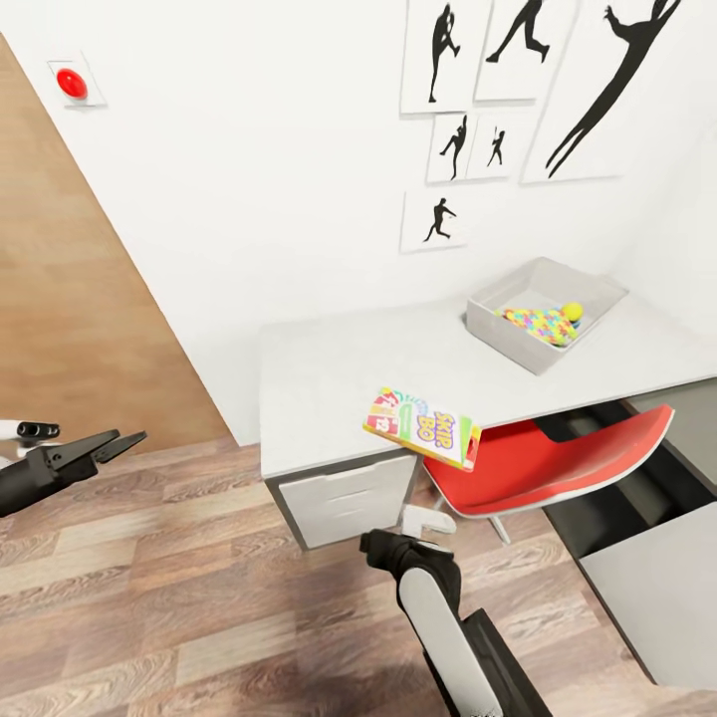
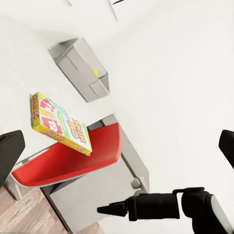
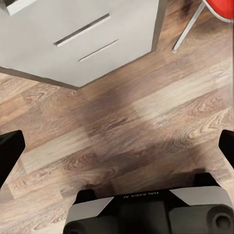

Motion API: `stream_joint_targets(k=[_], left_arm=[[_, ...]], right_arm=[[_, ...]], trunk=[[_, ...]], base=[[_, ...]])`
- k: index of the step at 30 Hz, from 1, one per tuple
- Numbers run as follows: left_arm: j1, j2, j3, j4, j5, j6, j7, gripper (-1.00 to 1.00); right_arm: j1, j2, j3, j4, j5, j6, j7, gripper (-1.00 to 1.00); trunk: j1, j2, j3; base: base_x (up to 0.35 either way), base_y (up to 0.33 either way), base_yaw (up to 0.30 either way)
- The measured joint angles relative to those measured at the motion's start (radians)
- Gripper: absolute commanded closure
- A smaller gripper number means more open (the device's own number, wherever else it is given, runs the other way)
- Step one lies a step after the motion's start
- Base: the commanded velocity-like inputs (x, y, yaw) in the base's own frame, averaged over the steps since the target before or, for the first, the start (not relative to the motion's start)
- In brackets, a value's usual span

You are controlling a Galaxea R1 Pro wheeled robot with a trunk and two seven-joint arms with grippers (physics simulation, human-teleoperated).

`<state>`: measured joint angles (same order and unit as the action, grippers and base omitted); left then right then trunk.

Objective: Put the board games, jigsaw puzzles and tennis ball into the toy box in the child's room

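The Skip-Bo board game [image 1: 423, 426] lies tilted at the table's [image 1: 339, 368] front edge, overhanging the red chair; the left wrist view shows it [image 2: 61, 124] too, with no gripper on it. At the back right stands the toy box [image 1: 503, 339], holding a jigsaw puzzle [image 1: 538, 324] and the tennis ball [image 1: 573, 312]. My left gripper [image 1: 110, 443] hovers open over the floor, far left of the table; its fingers stand wide apart [image 2: 117, 151]. My right gripper [image 3: 117, 146] is open and points down at the floor in front of the drawer unit.
A red-and-white chair [image 1: 558, 463] is tucked under the table, right of the drawer unit [image 1: 344, 498]. A lower dark grey shelf section [image 1: 647, 558] runs along the right. My right arm [image 1: 428, 597] reaches toward the drawers. A red button [image 1: 72, 83] is on the wall.
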<state>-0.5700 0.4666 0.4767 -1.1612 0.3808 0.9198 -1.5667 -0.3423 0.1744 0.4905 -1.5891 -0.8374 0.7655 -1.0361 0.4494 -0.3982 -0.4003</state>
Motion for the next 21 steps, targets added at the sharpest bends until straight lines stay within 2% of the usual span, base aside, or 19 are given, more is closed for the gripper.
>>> stream_joint_targets(k=[2, 3, 4, 14, 21], left_arm=[[0.013, 0.001, 0.001, 0.004, 0.0, -0.001, 0.0, -1.0], [0.045, 0.016, 0.004, 0.009, 0.0, -0.002, 0.0, -1.0], [0.051, 0.02, 0.004, 0.01, 0.0, -0.002, 0.0, -1.0], [0.113, 0.045, 0.006, 0.015, -0.001, -0.005, 0.0, -1.0], [0.12, 0.067, 0.006, 0.017, 0.0, -0.005, 0.0, -1.0]], right_arm=[[0.001, 0.0, -0.01, 0.0, 0.0, -0.001, 0.0, -1.0], [0.002, -0.005, -0.034, 0.004, 0.001, 0.0, 0.002, -1.0], [0.003, -0.008, -0.037, 0.005, 0.0, -0.001, 0.002, -1.0], [0.003, -0.017, -0.048, 0.007, 0.0, 0.0, -0.002, -1.0], [0.003, -0.017, -0.045, 0.006, 0.0, -0.003, -0.002, -1.0]], trunk=[[0.0, 0.0, 0.001], [0.0, 0.0, 0.001], [0.0, 0.0, 0.001], [0.0, 0.0, 0.001], [0.0, 0.0, 0.007]], base=[[0.0, 0.0, 0.0], [0.0, 0.0, 0.0], [0.0, 0.0, 0.0], [0.0, 0.0, -0.005], [-0.009, 0.0, -0.145]])
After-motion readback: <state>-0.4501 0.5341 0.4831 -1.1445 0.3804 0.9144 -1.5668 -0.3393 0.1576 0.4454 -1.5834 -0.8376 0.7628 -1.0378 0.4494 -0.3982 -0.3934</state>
